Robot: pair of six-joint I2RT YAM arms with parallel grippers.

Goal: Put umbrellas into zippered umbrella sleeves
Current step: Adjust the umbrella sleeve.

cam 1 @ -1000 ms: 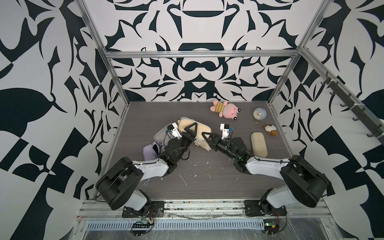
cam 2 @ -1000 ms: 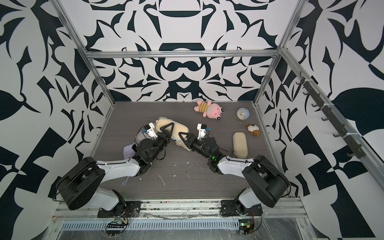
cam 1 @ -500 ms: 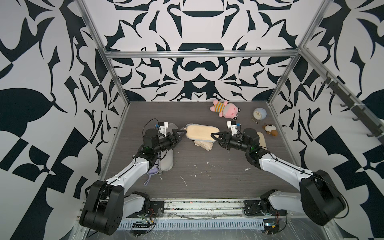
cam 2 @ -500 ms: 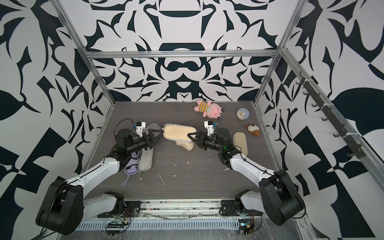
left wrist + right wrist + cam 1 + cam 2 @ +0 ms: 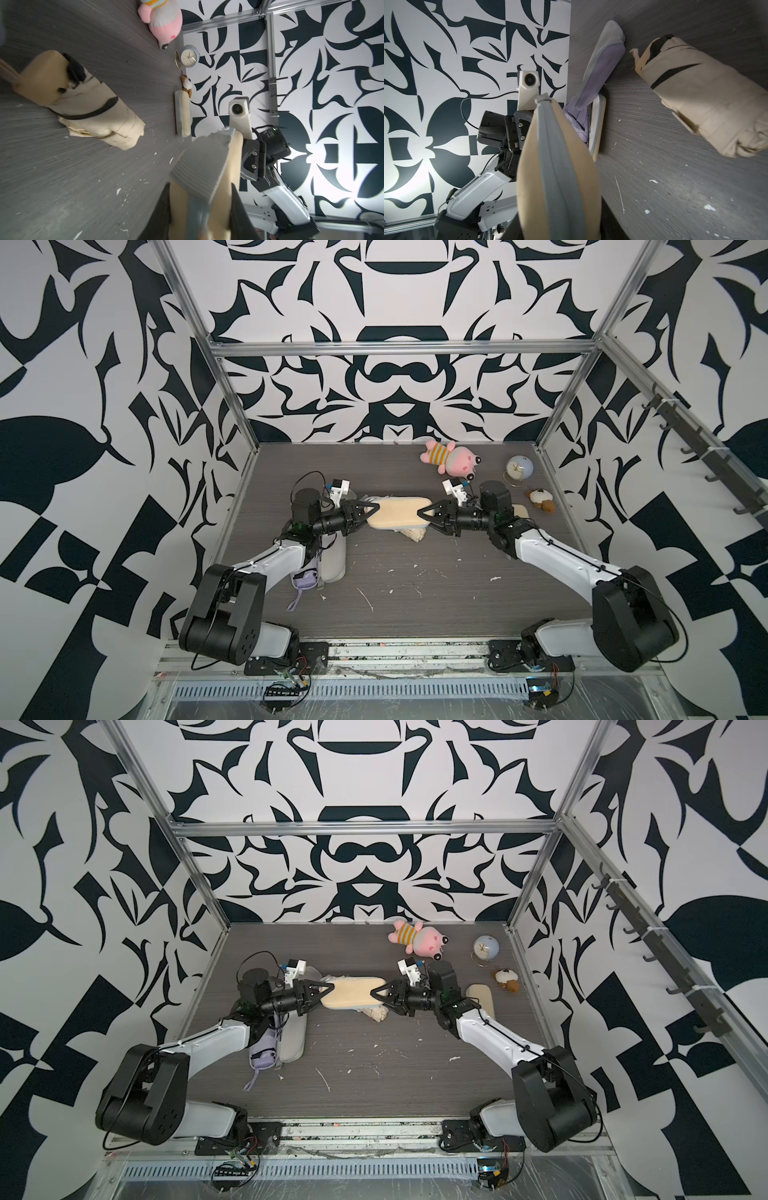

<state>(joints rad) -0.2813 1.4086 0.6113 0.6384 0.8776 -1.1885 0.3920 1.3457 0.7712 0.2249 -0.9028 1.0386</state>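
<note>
1. Top views both show the beige sleeve slung in the air between our two arms. It lies left to right over the middle of the table, toward the far side.
2. Left gripper has its jaws pinched on the sleeve's left end. From the left wrist we see beige shell and grey zip band filling the gap between them.
3. Right gripper bites the right end the same way, jaws pressed onto the shell from both sides.
4. Cream umbrella lies on the table just under the sleeve's near edge, toward its right end and clear of both grippers.
5. From the right wrist the zip seam looks closed along the edge, so we judge the job now is getting this case open.
6. To do it well, we hold one end firmly as the anchor and send the other hand for the zip pull, which we cannot pick out.
7. We want the sleeve taut and level, because slack should make the zip bunch.
8. Watch the drop: if both grips ease together, the sleeve lands on the umbrella and may roll it.
9. Lavender umbrella sits near left, well apart, so we leave it alone.
</note>
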